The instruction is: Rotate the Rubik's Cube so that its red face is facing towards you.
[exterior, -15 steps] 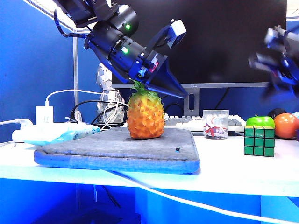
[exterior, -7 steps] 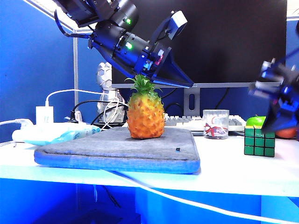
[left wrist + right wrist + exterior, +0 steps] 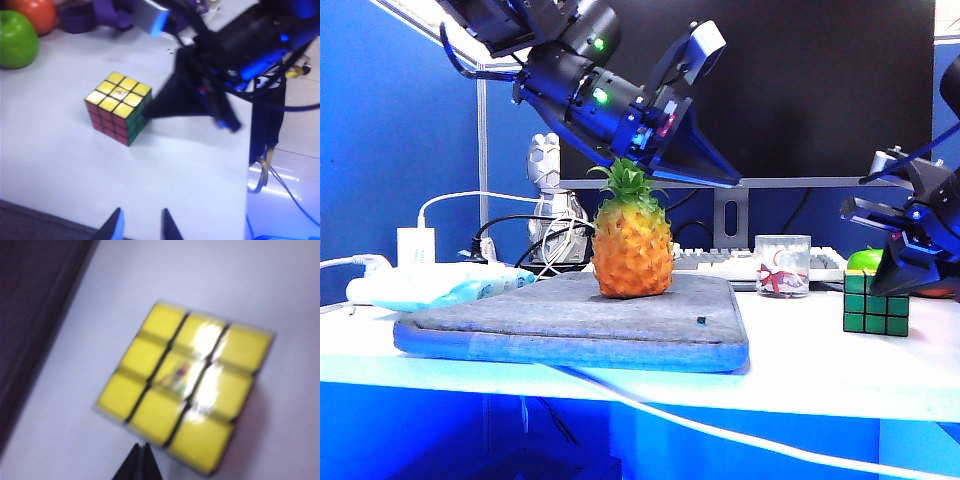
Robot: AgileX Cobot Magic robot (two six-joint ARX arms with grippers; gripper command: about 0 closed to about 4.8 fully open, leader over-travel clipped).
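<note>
The Rubik's Cube [image 3: 875,305] stands on the white table at the right, its green side turned to the exterior camera. In the left wrist view the Rubik's Cube [image 3: 117,107] shows a yellow top, and the red face [image 3: 102,120] sits on a side next to the green one. My right gripper [image 3: 882,285] is shut and empty, its tip at the cube's upper edge by the green side; whether it touches is unclear. Its closed tip [image 3: 140,447] lies just beside the yellow top [image 3: 185,395]. My left gripper [image 3: 725,180] hangs open and empty above the pineapple, its fingertips [image 3: 117,222] apart.
A pineapple [image 3: 632,245] stands on a grey pad [image 3: 570,325] at the middle. A glass cup [image 3: 782,265] stands left of the cube; a green apple [image 3: 17,40] and an orange fruit [image 3: 37,12] lie behind it. Keyboard and monitor stand at the back.
My right gripper has come down from the upper right to the cube's top edge. The left gripper has tilted up a little off the pineapple's crown.
</note>
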